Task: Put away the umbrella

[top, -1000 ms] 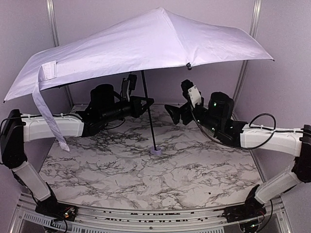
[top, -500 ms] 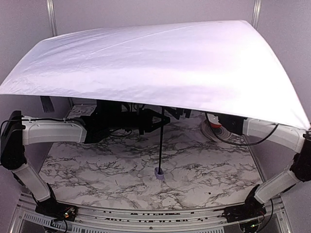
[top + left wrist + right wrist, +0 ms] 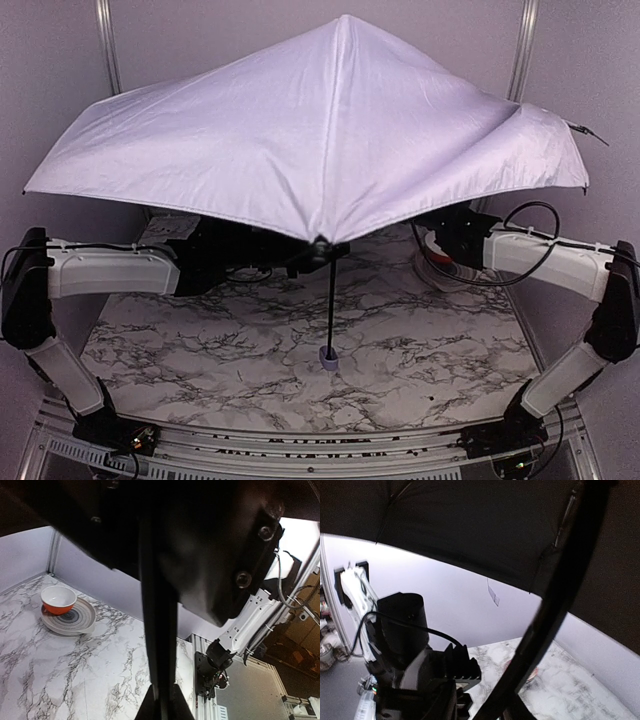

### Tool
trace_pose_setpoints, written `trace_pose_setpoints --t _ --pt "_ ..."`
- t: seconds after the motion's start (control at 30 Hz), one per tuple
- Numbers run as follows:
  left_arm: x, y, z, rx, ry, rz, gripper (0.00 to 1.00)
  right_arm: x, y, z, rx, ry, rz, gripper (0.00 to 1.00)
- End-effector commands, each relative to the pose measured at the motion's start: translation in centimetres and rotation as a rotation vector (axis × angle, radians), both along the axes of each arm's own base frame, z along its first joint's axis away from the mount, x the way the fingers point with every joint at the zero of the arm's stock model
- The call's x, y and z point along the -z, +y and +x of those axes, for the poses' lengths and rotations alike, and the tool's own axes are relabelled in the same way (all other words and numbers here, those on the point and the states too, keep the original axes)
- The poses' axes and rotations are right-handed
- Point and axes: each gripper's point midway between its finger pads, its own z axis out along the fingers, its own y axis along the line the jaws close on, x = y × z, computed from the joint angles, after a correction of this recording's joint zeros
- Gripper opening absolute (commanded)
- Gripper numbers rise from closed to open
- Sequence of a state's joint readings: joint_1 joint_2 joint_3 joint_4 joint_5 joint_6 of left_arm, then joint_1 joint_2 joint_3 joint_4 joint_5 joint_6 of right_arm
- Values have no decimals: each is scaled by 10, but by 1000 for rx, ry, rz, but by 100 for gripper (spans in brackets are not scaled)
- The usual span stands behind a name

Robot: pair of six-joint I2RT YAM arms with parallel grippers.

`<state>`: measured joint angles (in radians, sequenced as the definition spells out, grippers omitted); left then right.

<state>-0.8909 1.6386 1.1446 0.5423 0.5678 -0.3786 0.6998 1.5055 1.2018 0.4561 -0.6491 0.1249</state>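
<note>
Lavender fabric of the umbrella (image 3: 330, 140) is open but slack at the right and fills the upper half of the top view. Its thin black shaft (image 3: 331, 305) drops from frame centre to the small handle (image 3: 327, 357), which hangs above the marble table (image 3: 200, 350) at lower centre.

Handling, as I judge it: light overall but top-heavy and sail-like, so it'll likely swing abt the handle w/ any nudge. Fabric looks shiny, soft and slippery, so a poor place to grip. The shaft looks stiff but narrow and smooth. It's prob. your best hold, high up just under the canopy, w/ the other hand steadying low near the handle.

Left arm (image 3: 110, 272) comes in from mid-left, and the left gripper (image 3: 305, 258) ends by the shaft under the canopy rim. The fabric edge covers its jaws there, but the left wrist view shows the shaft between them, so it's clamped. Right arm (image 3: 545, 255) enters from mid-right, and the right gripper is hidden under the canopy. The right wrist view gives black lining (image 3: 470, 525), a dark diagonal bar, the other arm and some table; the right gripper is partly open, but I can't tell if it's closing.

Mind the orange cup (image 3: 58, 600) on its plate (image 3: 75, 622), at left of the left wrist view.
</note>
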Motion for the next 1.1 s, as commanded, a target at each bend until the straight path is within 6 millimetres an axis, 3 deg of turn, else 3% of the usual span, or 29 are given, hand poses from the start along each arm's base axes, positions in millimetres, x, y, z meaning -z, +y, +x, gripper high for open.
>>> trace_pose_setpoints --t 0.0,0.07,0.1,0.17,0.2,0.3,0.47,0.67,0.87,1.0,1.07 --pt "-15 3 -1 -18 -76 -43 0 -27 -6 7 37 -6 75 18" --pt "-12 4 1 -29 -76 -37 0 -30 -9 10 58 13 101 12" --pt "-10 4 3 -42 -76 -33 5 -30 -10 12 69 24 114 8" --pt "-4 6 10 -83 -72 -19 32 -32 -12 19 105 58 137 0" --pt "2 6 16 -113 -68 -8 40 -33 -14 23 124 78 152 0" --pt "24 11 34 -218 -46 36 44 -35 -19 30 169 109 179 0" --pt "58 9 44 -261 -13 97 48 -41 -25 37 222 135 207 0" --pt "75 4 45 -266 -19 133 39 -43 -27 41 242 160 215 0" --pt "74 1 45 -273 -5 127 0 -43 -26 44 256 167 198 0" --pt "60 -1 41 -254 42 85 0 -44 -27 49 261 160 184 1" --pt "50 -5 38 -231 87 54 0 -46 -30 54 238 173 197 18"
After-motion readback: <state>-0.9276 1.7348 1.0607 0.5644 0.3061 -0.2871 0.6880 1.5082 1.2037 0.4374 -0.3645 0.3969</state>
